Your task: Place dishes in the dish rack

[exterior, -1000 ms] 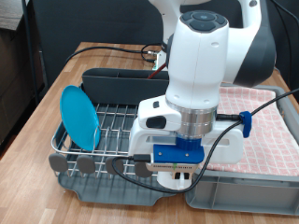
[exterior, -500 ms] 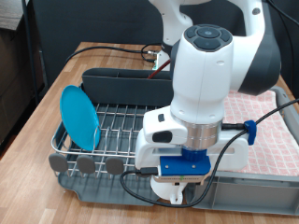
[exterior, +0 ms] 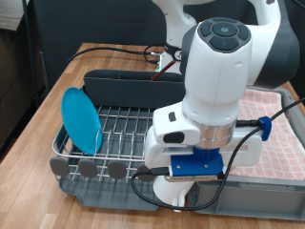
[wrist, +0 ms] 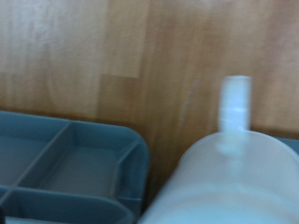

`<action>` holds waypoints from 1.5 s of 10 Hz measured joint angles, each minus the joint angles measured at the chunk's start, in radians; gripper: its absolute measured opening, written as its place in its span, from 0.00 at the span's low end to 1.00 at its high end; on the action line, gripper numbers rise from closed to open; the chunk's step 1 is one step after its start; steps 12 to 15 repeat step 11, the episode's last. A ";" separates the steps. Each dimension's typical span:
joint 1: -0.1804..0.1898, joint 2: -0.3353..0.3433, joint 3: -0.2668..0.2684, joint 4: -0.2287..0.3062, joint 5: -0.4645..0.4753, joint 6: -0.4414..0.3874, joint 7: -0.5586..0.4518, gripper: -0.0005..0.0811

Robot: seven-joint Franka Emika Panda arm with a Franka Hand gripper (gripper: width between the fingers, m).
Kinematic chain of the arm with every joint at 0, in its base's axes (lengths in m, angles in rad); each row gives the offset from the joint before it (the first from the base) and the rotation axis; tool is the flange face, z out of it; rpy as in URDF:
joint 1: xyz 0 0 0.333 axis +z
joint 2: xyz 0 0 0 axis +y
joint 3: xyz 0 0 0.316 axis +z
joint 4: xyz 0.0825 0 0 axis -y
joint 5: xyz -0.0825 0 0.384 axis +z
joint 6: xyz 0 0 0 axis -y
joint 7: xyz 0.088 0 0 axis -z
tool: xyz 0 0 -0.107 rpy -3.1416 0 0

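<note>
The arm [exterior: 221, 86] is reaching steeply down at the exterior view's bottom, its white wrist filling the foreground. The gripper [exterior: 181, 196] is pointing downward beneath a blue bracket, mostly hidden by the wrist; its fingers are not showing clearly in either view.

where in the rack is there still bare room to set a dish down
Bare wire grid lies open between the upright blue plate and the arm, bordered behind by the grey trough. The rack's right side is crowded: the arm hangs over it, white cup at the gripper.
</note>
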 joint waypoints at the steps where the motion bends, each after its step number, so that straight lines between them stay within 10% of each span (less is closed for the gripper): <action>1: 0.018 -0.009 -0.022 -0.001 -0.024 0.000 0.029 0.98; 15: 0.118 -0.169 -0.120 -0.045 -0.130 -0.082 0.113 0.99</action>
